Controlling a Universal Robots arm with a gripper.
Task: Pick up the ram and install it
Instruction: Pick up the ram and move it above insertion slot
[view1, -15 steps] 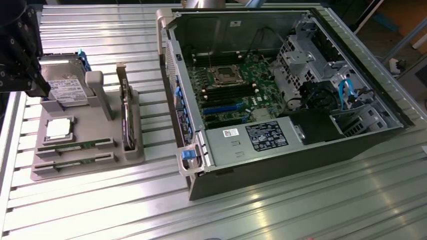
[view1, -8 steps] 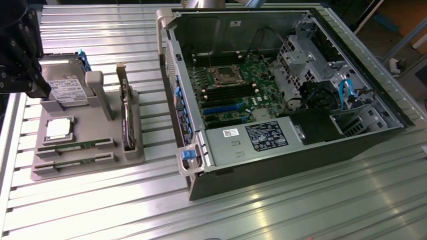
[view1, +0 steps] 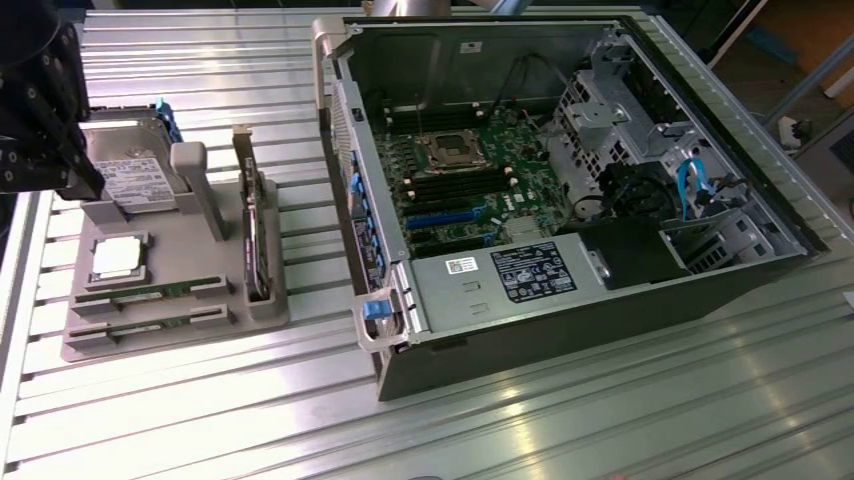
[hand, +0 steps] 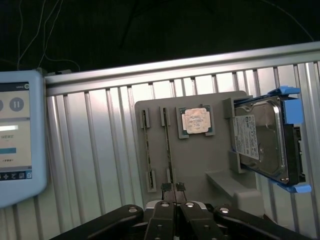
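Two ram sticks stand on edge in slots of the grey holder tray (hand: 200, 165): one ram stick (hand: 146, 150) nearer the tray's edge, a second ram stick (hand: 169, 152) beside it. In the exterior view they show as thin green strips, ram (view1: 154, 292) and ram (view1: 134, 325). My gripper (hand: 173, 189) is shut with its fingertips pressed together and nothing between them. It hovers at one end of the second stick. My black arm (view1: 34, 110) hangs over the tray's far corner at the exterior view's left.
The tray also holds a silver processor chip (hand: 196, 121), a hard drive (hand: 265, 142) in a blue bracket and a dark expansion card (view1: 251, 225) on edge. An open computer case (view1: 561, 170) with its motherboard (view1: 461, 185) lies at the exterior view's right. A tablet (hand: 15, 135) sits beside the ribbed metal table.
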